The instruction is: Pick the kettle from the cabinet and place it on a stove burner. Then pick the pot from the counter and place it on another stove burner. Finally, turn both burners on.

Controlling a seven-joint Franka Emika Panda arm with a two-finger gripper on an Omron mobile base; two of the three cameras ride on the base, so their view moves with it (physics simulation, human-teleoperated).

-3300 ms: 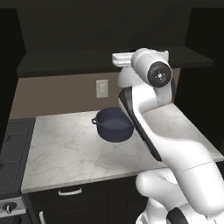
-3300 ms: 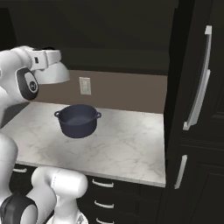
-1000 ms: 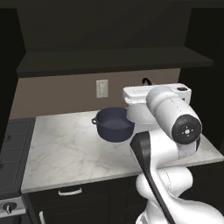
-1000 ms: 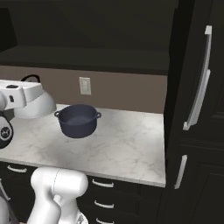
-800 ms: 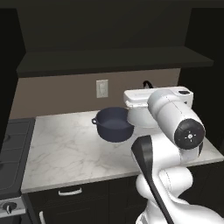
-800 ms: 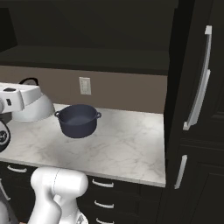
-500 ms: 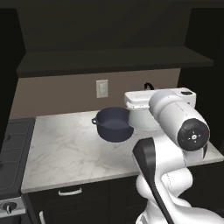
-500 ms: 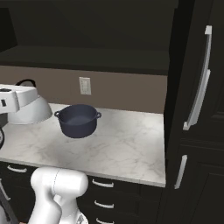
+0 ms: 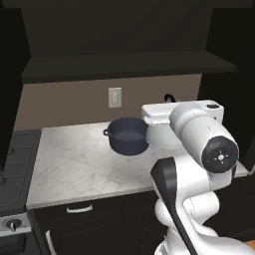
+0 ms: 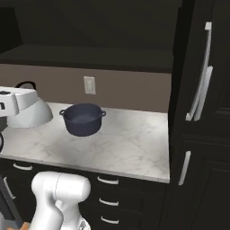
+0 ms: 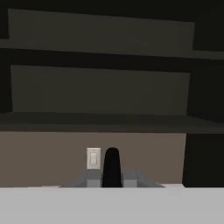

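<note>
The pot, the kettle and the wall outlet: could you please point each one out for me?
pot (image 10: 81, 119), right base view, on its front wall.
kettle (image 10: 28, 113), right base view, on its pale dome.
wall outlet (image 9: 115, 97), left base view, on its plate.

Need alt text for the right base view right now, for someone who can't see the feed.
A dark blue-grey pot stands on the white marbled counter. To its left, at the picture's edge, the white arm carries a white-silver kettle above the counter. A tall black cabinet with silver bar handles stands at right.
</note>
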